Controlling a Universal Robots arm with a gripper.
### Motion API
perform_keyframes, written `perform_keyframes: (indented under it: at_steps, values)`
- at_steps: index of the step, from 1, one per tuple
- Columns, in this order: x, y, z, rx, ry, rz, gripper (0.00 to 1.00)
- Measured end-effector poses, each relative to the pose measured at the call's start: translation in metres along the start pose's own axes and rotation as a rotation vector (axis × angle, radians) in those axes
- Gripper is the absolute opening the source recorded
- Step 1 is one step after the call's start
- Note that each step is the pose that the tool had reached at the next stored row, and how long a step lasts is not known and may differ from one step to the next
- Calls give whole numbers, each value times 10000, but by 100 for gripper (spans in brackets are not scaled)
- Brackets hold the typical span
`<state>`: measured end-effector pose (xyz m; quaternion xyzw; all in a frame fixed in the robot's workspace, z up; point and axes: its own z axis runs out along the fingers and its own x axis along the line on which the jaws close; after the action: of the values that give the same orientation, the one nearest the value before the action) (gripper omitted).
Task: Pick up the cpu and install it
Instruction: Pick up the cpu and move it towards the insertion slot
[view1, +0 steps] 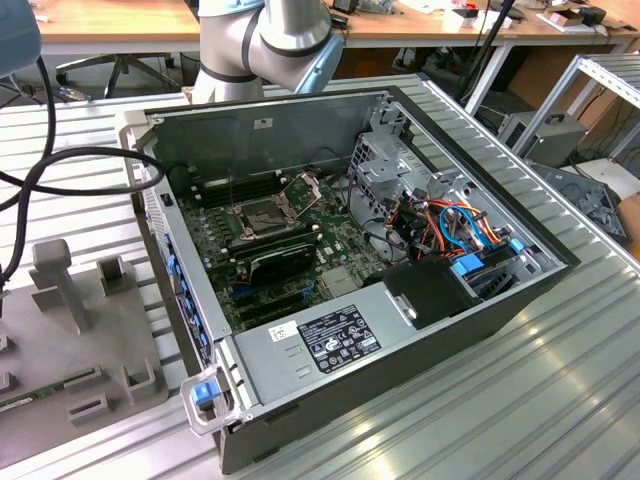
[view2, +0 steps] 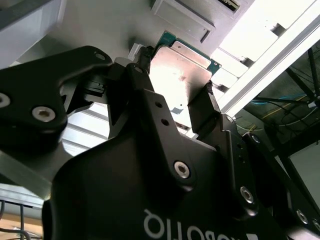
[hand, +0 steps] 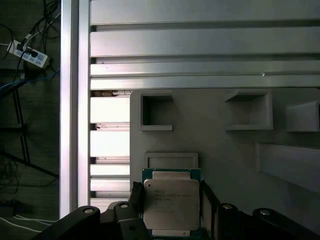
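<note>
The cpu (hand: 171, 202) is a small square chip with a pale silver metal face and a green rim. It sits between the two black fingers of my gripper (hand: 171, 212), which is shut on its opposite edges. In the second wrist view the cpu (view2: 182, 75) shines between the fingers (view2: 206, 107), just over a grey fixture plate. In the exterior view the green motherboard (view1: 300, 255) lies inside the open computer case. Its dark cpu socket (view1: 265, 215) has the hinged metal frame raised.
The grey fixture plate (hand: 225, 150) has several rectangular pockets and raised blocks, and stands on the exterior view's left (view1: 90, 340). The open case (view1: 450, 320) holds drive cages and coloured cables at the exterior view's right. The arm (view1: 270, 40) rises behind the case. A slatted aluminium table (view1: 500, 410) lies beneath.
</note>
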<state>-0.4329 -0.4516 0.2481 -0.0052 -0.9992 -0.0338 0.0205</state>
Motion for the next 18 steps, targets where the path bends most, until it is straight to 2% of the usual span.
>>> perform_keyframes:
  at_steps: [18]
  values:
    - [3,4,-63,-23,1,-1,55]
